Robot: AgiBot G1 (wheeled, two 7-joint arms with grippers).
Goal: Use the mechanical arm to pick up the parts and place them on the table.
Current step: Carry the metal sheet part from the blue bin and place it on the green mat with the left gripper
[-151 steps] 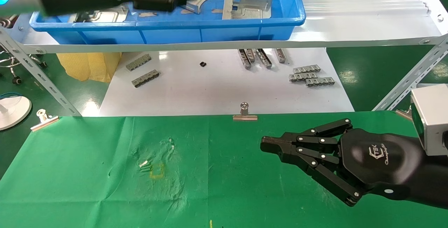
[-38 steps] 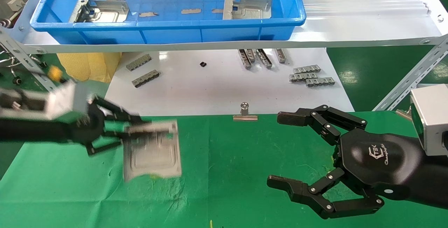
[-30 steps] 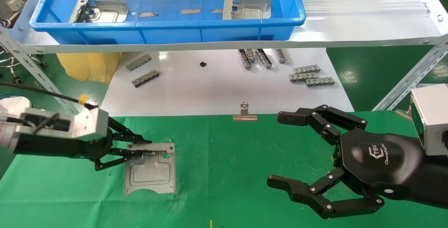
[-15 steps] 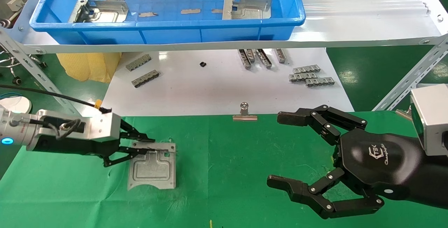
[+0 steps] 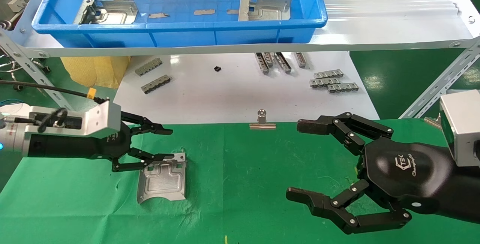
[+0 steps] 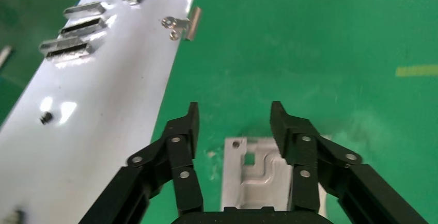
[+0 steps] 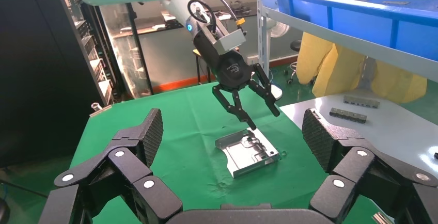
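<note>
Head view: silvery grooved square part (image 5: 162, 178) flat on green table (image 5: 262, 161), left claw (image 5: 157, 144) spread, empty.

plate (image 6: 261, 175): lower edge hidden behind left gripper (image 6: 232, 131) palm in left wrist view | left gripper lower finger (image 5: 144, 161) covers plate's far-left corner in head view | blue tray (image 5: 180, 30): far wall cut off by top edge | right gripper (image 7: 232, 146): palm cut off at bottom edge

Metal shelf frame (image 5: 442, 83), dark cabinets (image 7: 31, 69) behind.
</note>
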